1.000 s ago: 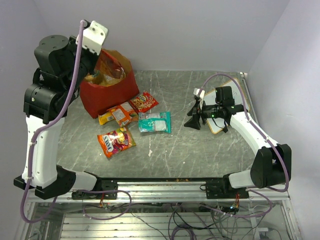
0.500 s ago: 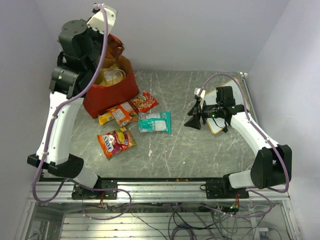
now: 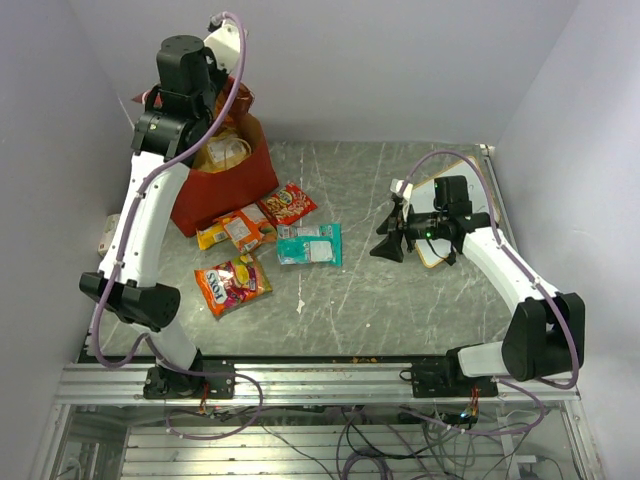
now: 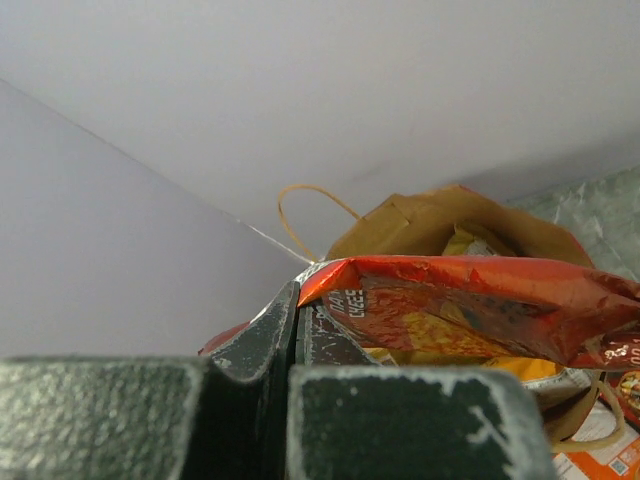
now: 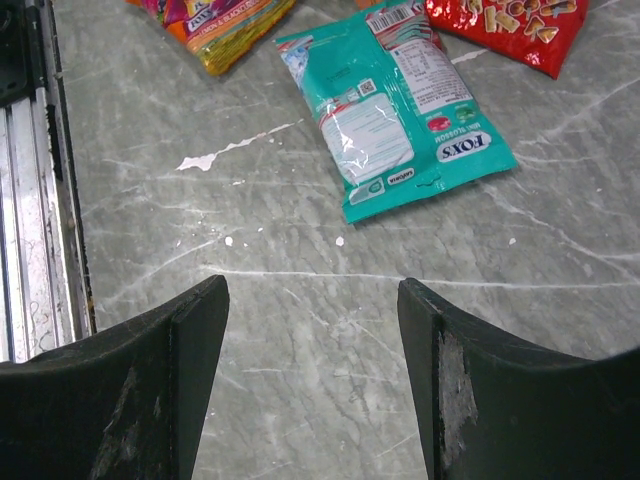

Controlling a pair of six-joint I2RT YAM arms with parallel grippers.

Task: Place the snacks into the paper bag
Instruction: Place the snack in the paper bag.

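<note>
On teal packet (image 5: 395,105), "FOX'S" lettering

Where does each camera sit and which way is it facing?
Top external: above, behind the bases, looking down on the table; left arm and right arm show.
Left wrist: raised, facing the back wall over the paper bag; shut left end effector pinches the orange chips bag.
Right wrist: looks down at the teal packet; open right end effector frames it.
Shared: top external also shows that packet.
</note>
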